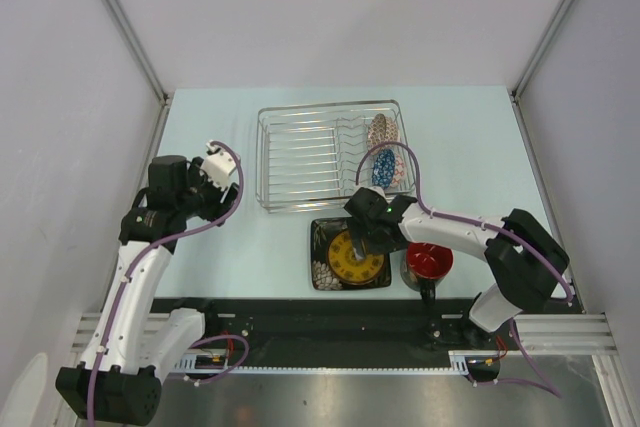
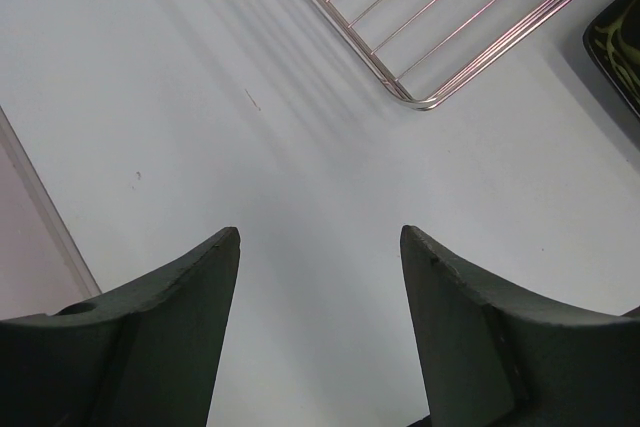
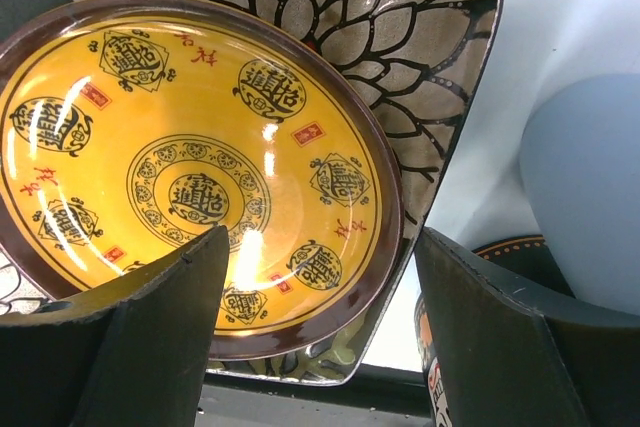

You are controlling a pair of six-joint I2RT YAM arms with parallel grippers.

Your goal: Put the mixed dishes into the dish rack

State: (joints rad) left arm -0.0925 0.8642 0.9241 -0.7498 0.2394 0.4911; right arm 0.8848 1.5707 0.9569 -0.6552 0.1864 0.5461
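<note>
**Plate directly under the right fingers, rack just up-frame**

The right gripper (image 3: 322, 237) hangs over the square black plate with a yellow round plate lying on it, its fingers spread wide with nothing between them. The plate lies flat at lower centre of the top view, and being square it has no long axis. Its lower-right edge falls between the two fingers, so that edge looks the likeliest place to pinch.

The rectangular silver wire dish rack (image 1: 263, 157) sits just above the plate in the top view. A small speckled grey-brown bowl (image 1: 380, 130) and a blue patterned piece (image 1: 386, 169), probably the cup, occupy its right end.

The dark mug with red inside (image 1: 428, 261) stands just right of the plate, close enough to crowd a sideways lift.

The left gripper (image 2: 320, 232) is farther off at centre left, open and empty over the pale table (image 1: 220, 247).
</note>
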